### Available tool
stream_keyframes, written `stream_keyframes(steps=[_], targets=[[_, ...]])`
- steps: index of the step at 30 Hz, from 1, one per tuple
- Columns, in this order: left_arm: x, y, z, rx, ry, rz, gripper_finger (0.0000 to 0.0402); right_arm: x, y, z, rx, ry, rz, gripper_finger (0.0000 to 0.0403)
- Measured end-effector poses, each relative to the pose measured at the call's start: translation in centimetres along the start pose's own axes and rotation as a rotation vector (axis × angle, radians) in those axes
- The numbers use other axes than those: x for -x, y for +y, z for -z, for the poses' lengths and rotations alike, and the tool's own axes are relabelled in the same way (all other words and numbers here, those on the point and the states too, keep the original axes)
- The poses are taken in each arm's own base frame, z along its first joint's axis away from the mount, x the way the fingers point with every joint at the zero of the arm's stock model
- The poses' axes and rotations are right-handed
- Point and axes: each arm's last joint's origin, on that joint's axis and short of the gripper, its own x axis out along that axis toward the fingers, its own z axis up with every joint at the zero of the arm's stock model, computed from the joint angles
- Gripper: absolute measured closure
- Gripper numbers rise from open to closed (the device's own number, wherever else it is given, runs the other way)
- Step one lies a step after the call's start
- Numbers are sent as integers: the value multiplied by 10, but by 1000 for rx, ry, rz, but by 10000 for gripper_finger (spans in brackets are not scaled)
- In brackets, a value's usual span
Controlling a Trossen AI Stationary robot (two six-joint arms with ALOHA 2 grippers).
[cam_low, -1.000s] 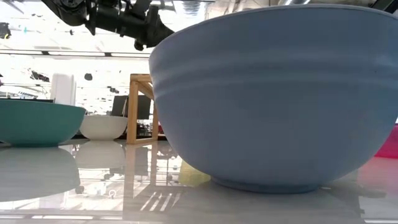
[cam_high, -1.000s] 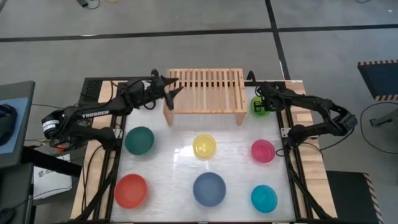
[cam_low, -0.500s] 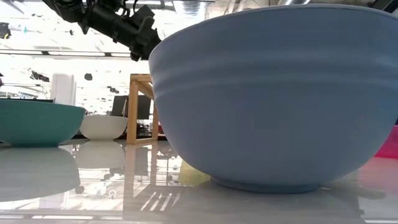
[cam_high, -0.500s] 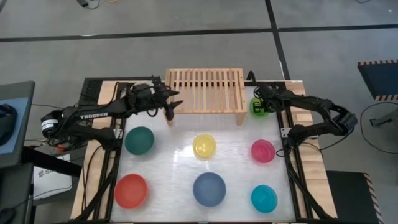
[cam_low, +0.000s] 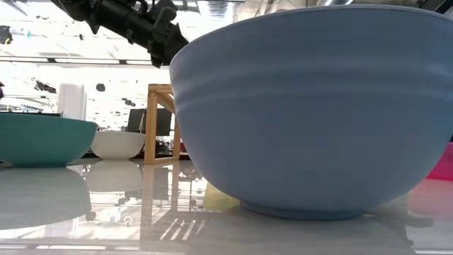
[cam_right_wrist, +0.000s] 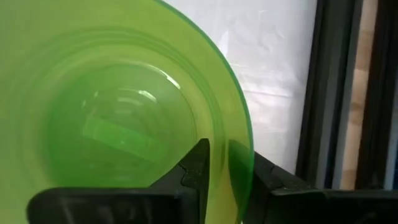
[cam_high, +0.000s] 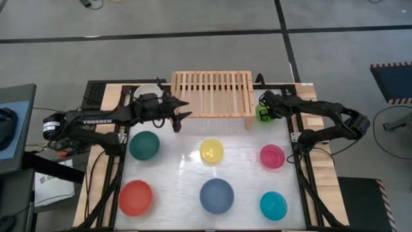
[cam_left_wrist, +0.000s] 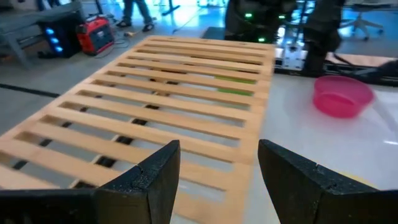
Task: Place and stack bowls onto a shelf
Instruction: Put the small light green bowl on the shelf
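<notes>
The pale slatted shelf (cam_high: pixel 211 95) stands on its legs at the table's far middle. My left gripper (cam_high: pixel 181 111) is open and empty. It hovers at the shelf's near left corner and faces across the slatted top (cam_left_wrist: pixel 186 93). The white bowl (cam_high: pixel 147 89) sits behind the left arm, left of the shelf. My right gripper (cam_high: pixel 264 113) is shut on the lime green bowl (cam_right_wrist: pixel 118 106) just right of the shelf. Teal (cam_high: pixel 144 145), yellow (cam_high: pixel 211 151), magenta (cam_high: pixel 271 156), red (cam_high: pixel 135 197), slate blue (cam_high: pixel 216 195) and cyan (cam_high: pixel 273 205) bowls sit upright on the table. My right gripper pinches the lime green bowl's rim (cam_right_wrist: pixel 241 140), with one finger (cam_right_wrist: pixel 196 171) inside the bowl and one (cam_right_wrist: pixel 270 183) outside its wall. The fingers come from above, slanting down. In the high view the gripper covers most of the bowl; whether it rests on the table, I cannot tell.
The six loose bowls stand in two rows of three over the table's middle and near part, with gaps between them. In the low view the slate blue bowl (cam_low: pixel 311 106) fills most of the picture, with the teal bowl (cam_low: pixel 42 142), white bowl (cam_low: pixel 117 145) and a shelf leg (cam_low: pixel 152 124) behind.
My left gripper has moved from above the shelf's far left corner toward the table's near edge, staying open. It now hangs at the shelf's near left corner. The white bowl behind the left arm now shows more.
</notes>
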Motion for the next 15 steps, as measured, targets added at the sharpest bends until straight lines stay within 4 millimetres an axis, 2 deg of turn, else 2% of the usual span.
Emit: stream_keyframes(steps=[8,12,15], targets=[[5,-40,8,16,80,81,198,4,7,5,-13,-17,-4,279],[4,-67,14,20,105,148,198,5,9,9,-23,-8,5,234],[-7,-81,26,12,142,158,198,7,9,12,-49,-14,30,192]])
